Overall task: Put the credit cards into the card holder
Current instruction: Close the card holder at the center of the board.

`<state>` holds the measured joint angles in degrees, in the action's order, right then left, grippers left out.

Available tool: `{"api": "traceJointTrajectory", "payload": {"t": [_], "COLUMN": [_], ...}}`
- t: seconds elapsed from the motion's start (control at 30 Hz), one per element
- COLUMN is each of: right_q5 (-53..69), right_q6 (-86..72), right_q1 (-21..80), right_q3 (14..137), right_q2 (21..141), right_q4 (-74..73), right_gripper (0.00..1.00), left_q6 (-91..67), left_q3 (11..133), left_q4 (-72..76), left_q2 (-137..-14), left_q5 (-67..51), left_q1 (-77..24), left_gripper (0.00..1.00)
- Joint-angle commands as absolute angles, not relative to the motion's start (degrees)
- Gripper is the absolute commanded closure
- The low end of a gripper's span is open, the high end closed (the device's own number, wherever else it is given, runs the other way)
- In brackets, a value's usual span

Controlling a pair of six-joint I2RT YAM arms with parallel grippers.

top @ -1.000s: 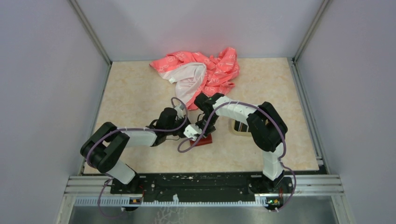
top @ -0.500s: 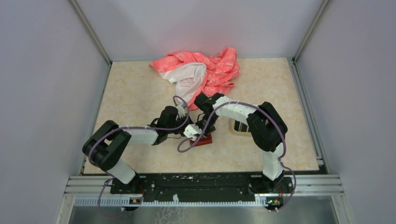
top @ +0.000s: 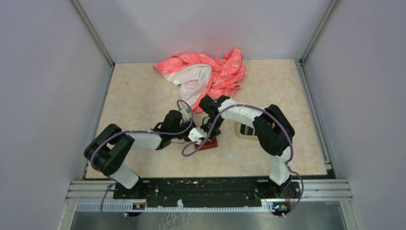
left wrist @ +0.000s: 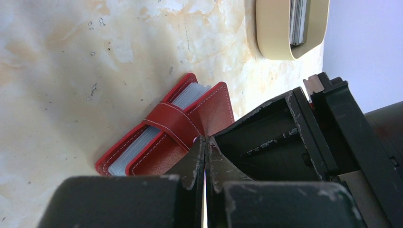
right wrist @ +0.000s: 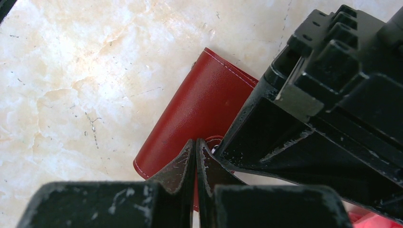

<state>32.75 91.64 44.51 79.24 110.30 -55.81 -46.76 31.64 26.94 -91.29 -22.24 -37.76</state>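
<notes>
Looks like the job here is getting the card holder (left wrist: 166, 128) open, so I'd work the strap (left wrist: 172, 124) loose and pin the body with the other arm so it doesn't skate on the table (left wrist: 71, 71). Jaws on the left gripper (left wrist: 205, 141) are squeezed together, tips right at the strap's end, can't tell if it's pinching it. Same deal with the right gripper (right wrist: 196, 145), closed, down on the holder's face by the snap. The credit cards (left wrist: 298, 19) sit in the beige tray (left wrist: 273, 40), well apart from both
</notes>
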Motion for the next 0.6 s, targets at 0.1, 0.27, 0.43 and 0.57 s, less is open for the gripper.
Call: {"api": "traceJointTrajectory", "payload": {"t": [0.1, 0.27, 0.43, 0.57], "right_q5": [33.62, 33.81, 33.84, 33.75], "right_q6": [90.53, 90.35, 90.03, 89.78], "right_q1": [45.83, 45.79, 45.79, 45.79], "right_q3": [79.21, 79.69, 79.89, 79.95], "right_q2": [111.88, 112.19, 112.17, 112.29], "right_q4": [-58.36, -58.60, -58.87, -58.71], "right_gripper": [1.00, 1.00, 1.00, 1.00], "left_q6": [-43.83, -43.40, -42.64, -41.79], "left_q3": [30.95, 29.18, 28.20, 28.06], "left_q4": [20.84, 19.96, 19.45, 19.82], "left_q2": [-93.10, -93.07, -94.26, -94.93], "left_q5": [-19.80, -18.93, -18.59, -18.95], "left_q1": [-37.79, -37.79, -37.80, -37.88], "left_gripper": [1.00, 1.00, 1.00, 1.00]}}
